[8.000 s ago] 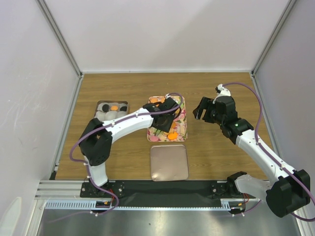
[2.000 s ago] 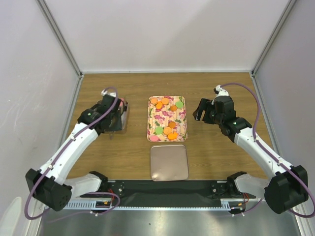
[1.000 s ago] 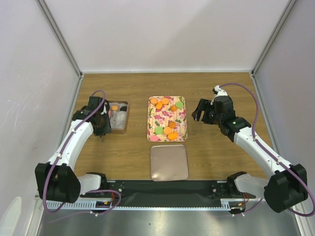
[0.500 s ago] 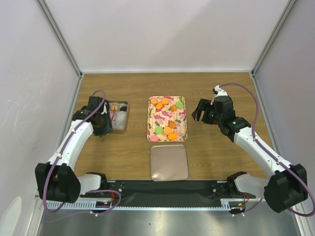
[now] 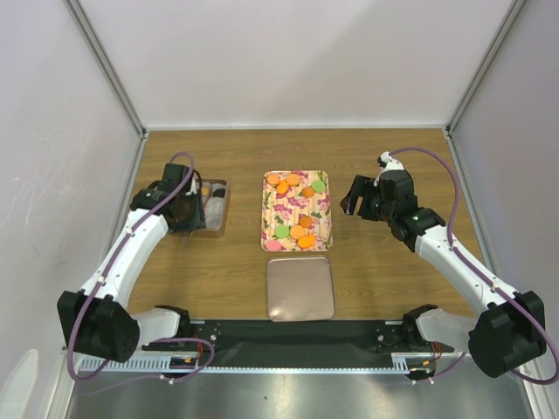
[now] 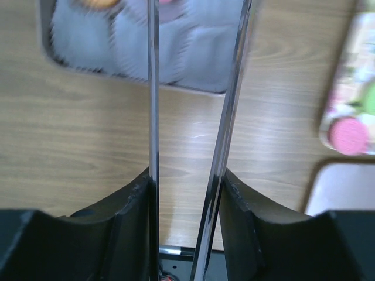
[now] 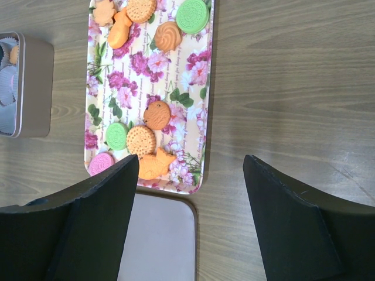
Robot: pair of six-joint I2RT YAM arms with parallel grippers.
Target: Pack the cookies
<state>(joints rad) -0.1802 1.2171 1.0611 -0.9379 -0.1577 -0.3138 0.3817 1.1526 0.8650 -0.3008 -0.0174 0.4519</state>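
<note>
Cookies [image 7: 157, 115]: most lie loose on the floral tray [image 7: 208, 88] at the middle of the table. They are orange in the main, with one green and one pink cookie [image 7: 101, 164] at the tray's near left corner and another green one at the far right. I see them in two groups, one at the far end and one at the near end.
Tin [image 5: 216, 206]: it sits to the left of the tray and apart from it. It is lined with white fluted paper cups, so I take it to be what gets packed. My left wrist view is blurred, but it shows something orange and something pink among the cups.
Left gripper [image 6: 198, 17]: I have it hanging over the tin's near edge. Its thin metal fingers [image 6: 153, 117] are spread and there is nothing between them, so this hand is free for another pick.
Right gripper [image 7: 190, 164]: I have it parked just right of the tray and looking down on it. The jaws are wide apart and empty. From there it is out of the left arm's path, and its camera gives me a clear count of what is left.
Lid [image 5: 300, 289]: the plain square lid lies flat on the near side of the tray, clear of both arms. I judge it goes on last.
Progress: early, as I judge it, since most of the cookies are not yet in the tin.
</note>
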